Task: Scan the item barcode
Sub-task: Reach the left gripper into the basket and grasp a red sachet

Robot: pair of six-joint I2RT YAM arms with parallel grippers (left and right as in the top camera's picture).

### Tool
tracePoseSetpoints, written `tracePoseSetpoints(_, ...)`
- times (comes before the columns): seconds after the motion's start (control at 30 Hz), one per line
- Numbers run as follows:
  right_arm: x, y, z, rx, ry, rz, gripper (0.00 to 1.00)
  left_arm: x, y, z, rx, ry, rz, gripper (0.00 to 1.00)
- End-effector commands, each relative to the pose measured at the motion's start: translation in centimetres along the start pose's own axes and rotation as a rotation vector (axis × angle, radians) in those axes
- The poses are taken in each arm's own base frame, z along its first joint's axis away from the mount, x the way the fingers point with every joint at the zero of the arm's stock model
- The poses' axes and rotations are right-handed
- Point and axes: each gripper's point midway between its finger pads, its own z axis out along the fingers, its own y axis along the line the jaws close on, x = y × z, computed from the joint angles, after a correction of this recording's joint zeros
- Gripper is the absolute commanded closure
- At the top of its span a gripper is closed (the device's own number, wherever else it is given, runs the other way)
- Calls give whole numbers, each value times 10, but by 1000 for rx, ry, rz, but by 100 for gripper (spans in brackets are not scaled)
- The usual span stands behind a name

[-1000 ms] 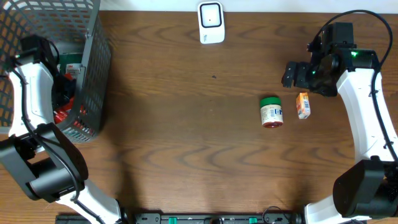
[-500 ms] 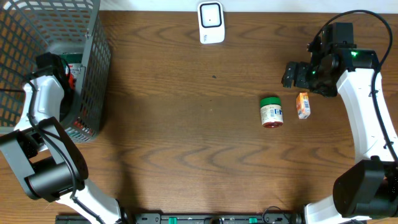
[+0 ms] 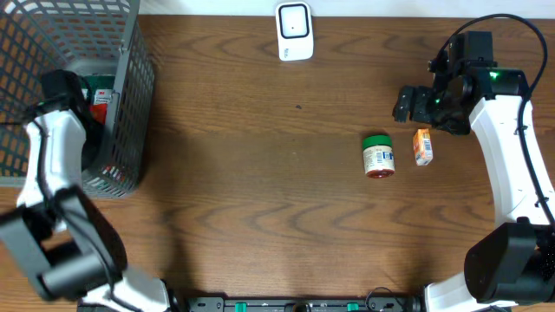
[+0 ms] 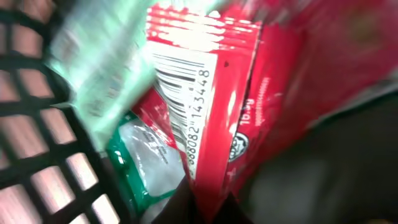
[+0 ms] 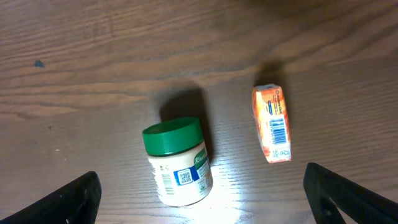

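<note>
Basket mesh screens contents; red packet blurred, cropped.

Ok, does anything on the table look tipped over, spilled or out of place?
The jar stands upright on the table, lid on, beside the orange box but apart from it. Nothing spilled or damaged. In the basket, the left gripper is shut on a packet.

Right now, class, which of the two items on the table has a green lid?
The jar, standing left of the orange box; the box has no lid.
</note>
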Motion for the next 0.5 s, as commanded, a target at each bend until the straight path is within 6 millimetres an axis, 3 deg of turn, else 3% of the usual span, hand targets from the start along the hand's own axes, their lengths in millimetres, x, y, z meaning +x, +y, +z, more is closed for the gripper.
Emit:
tracePoseSetpoints(0.0,-5,0,-11,-7,-26,-8,1,-39,4,-71,105,-211,-46,92)
tracePoseSetpoints(0.03,-5,1,-11,-8,-26,-8,1,-44,4,-83,129,-246,-47,93)
tracePoseSetpoints(0.2,-7,1,-11,-9,-34,-9,1,-83,9,-194,285,-517,-33,93)
tracePoseSetpoints(0.3,-10,1,-11,-11,-48,-10,1,-94,10,-238,314,-578,-6,93)
tracePoseSetpoints(0.37,-14,2,-11,-14,-61,-12,1,-92,9,-260,327,-584,13,93)
tracePoseSetpoints(0.47,-20,3,-12,-19,-89,-14,1,-68,-6,-283,368,-521,125,93)
